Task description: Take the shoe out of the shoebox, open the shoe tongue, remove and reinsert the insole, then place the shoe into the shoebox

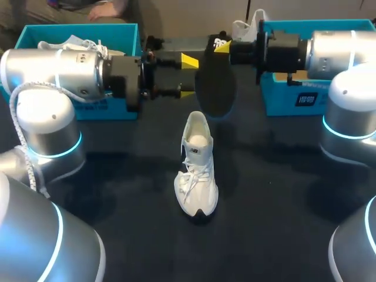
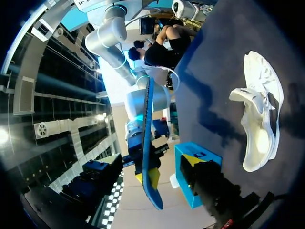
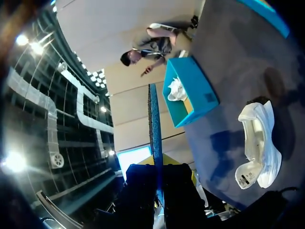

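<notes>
Head view: left gripper (image 1: 188, 76) hangs over the far middle of the table (image 1: 282, 205), its two yellow tips spread wide with nothing between them; right gripper (image 1: 221, 48) comes in from the right and is clamped on the far end of a dark insole (image 1: 215, 85), which is held flat just right of the left gripper's tips; white shoe (image 1: 197, 170) stands upright on the table near the centre, toe toward the near side, its opening below the insole; left shoebox (image 1: 82, 28) sits at the far left with a second white shoe (image 1: 70, 44) inside; right shoebox (image 1: 282, 103) sits at the far right.

Left wrist view: insole (image 2: 148, 119) appears edge-on ahead of this arm's fingers, pinched between the yellow tips of the right gripper (image 2: 147, 176); right shoebox (image 2: 205, 153) lies beyond; shoe (image 2: 259, 109) rests on the dark table off to one side, well apart from both grippers.

Right wrist view: insole (image 3: 155, 129) runs straight out from between this gripper's two dark fingers, which press it from both sides; left shoebox (image 3: 188, 90) lies ahead; shoe (image 3: 257, 143) lies beside the gripper on the table.
</notes>
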Controlling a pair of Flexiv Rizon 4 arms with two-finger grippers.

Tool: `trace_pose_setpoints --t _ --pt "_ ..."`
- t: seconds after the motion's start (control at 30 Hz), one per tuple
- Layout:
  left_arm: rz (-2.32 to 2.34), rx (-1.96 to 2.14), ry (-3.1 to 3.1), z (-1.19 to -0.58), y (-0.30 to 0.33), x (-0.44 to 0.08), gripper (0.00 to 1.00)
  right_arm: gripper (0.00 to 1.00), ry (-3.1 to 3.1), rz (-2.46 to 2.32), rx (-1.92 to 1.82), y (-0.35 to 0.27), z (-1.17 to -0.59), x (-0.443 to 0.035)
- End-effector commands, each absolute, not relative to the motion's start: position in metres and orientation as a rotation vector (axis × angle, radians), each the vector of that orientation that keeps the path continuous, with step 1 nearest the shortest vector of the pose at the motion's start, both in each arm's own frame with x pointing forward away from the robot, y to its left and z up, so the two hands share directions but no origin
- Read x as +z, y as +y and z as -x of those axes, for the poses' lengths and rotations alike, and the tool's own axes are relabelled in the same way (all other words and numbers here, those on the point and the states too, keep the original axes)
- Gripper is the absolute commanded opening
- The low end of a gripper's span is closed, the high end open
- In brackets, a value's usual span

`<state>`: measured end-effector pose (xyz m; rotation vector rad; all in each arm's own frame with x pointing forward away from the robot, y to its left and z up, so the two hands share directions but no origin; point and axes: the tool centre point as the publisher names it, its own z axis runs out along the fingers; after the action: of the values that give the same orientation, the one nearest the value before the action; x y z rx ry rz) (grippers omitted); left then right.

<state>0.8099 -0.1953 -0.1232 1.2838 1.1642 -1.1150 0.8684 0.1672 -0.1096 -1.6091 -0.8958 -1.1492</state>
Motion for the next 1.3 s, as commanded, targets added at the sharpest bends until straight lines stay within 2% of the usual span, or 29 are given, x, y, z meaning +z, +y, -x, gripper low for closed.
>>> trace_pose_setpoints --t 0.03,0.13,0.17,0.43,0.6,0.63,0.67,0.83,0.87,0.9,0.93,1.3 --pt "-1.26 -1.107 1.152 -0.809 -0.205 -0.127 0.63 0.0 -0.891 1.597 -1.159 0.18 -0.875 -0.114" --pt "-1.248 -1.101 1.142 -0.809 -0.21 -0.126 0.59 0.0 -0.889 1.591 -1.16 0.184 -0.875 -0.115" --pt "-1.246 -1.1 1.14 -0.81 -0.212 -0.125 0.51 0.0 -0.889 1.588 -1.16 0.185 -0.875 -0.116" --pt "-1.235 -1.096 1.125 -0.813 -0.218 -0.125 0.43 0.0 -0.882 1.58 -1.164 0.191 -0.873 -0.117" --pt "-1.23 -1.081 1.135 -0.817 -0.217 -0.128 0.27 0.0 -0.878 1.58 -1.169 0.192 -0.87 -0.118" --pt "-1.228 -1.079 1.137 -0.817 -0.217 -0.129 0.16 0.0 -0.877 1.58 -1.169 0.192 -0.87 -0.118" --pt "-1.221 -1.073 1.139 -0.818 -0.217 -0.129 0.0 0.0 -0.876 1.579 -1.168 0.193 -0.869 -0.118" --pt "-1.219 -1.081 1.141 -0.819 -0.216 -0.129 0.0 0.0 -0.908 1.563 -1.199 0.195 -0.867 -0.118" --pt "-1.219 -1.086 1.141 -0.818 -0.215 -0.129 0.0 0.03 -0.928 1.545 -1.211 0.194 -0.866 -0.117" --pt "-1.221 -1.09 1.14 -0.817 -0.214 -0.128 0.0 0.42 -0.934 1.545 -1.215 0.194 -0.865 -0.116" --pt "-1.221 -1.09 1.139 -0.816 -0.213 -0.128 0.0 1.0 -0.944 1.545 -1.228 0.193 -0.863 -0.116" --pt "-1.222 -1.128 1.166 -0.807 -0.185 -0.119 0.0 1.0 -1.131 1.425 -1.291 0.171 -0.843 -0.121"
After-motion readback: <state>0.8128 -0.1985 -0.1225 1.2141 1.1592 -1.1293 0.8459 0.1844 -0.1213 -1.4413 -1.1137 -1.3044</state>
